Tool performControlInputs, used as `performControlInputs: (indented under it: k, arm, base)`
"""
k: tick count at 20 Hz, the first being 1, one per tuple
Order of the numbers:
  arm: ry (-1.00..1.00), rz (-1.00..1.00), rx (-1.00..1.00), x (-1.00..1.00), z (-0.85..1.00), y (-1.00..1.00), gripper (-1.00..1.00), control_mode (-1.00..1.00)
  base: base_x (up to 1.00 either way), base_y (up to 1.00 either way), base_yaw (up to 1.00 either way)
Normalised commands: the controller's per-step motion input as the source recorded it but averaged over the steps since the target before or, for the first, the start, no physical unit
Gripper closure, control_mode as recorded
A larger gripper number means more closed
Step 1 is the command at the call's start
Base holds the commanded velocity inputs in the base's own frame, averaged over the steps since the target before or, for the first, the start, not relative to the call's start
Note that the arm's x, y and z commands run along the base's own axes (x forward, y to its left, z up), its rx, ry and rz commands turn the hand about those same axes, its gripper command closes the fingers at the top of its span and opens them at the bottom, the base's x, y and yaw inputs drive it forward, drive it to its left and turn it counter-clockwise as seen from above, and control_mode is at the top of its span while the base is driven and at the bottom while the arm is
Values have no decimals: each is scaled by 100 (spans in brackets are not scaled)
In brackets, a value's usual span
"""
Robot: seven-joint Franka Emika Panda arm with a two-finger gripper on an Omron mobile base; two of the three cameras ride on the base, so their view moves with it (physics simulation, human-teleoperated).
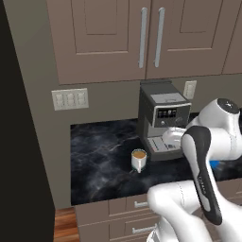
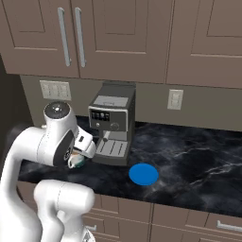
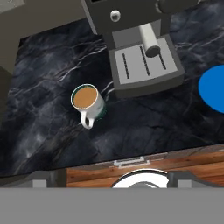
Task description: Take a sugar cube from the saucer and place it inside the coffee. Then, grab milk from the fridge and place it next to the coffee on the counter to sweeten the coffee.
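Observation:
The coffee (image 1: pixel 138 159) is a white mug of tan liquid standing on the black counter (image 1: pixel 97 165), left of the coffee machine. From above, the coffee (image 3: pixel 87 99) lies left of centre with its handle toward the counter's front edge. The bare blue saucer (image 2: pixel 143 174) lies to the right of the machine, also at the right edge as the saucer (image 3: pixel 214 87). My gripper (image 3: pixel 114 176) hangs open and empty high over the counter's front edge, nearer the mug than the saucer. The hand partly hides the coffee (image 2: pixel 75 163). The sugar cube and the milk are out of view.
A black-and-grey coffee machine (image 1: pixel 163 120) stands at the back of the counter under taupe cupboards (image 1: pixel 142 38). A tall black fridge (image 1: pixel 21 142) side walls off the left. Drawer fronts (image 3: pixel 131 162) run below the counter edge.

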Motion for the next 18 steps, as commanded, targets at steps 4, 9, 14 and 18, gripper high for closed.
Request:
performControlInputs:
  k: [4, 9, 14, 18]
  arm:
    - [0, 0, 0, 0, 0, 0, -100, 100]
    - [0, 0, 0, 0, 0, 0, -100, 100]
    - [0, 0, 0, 0, 0, 0, -100, 100]
    - [0, 0, 0, 0, 0, 0, -100, 100]
  base:
    - [-60, 6, -2]
    - [-85, -9, -22]
    - [-58, -36, -53]
    - [-6, -25, -76]
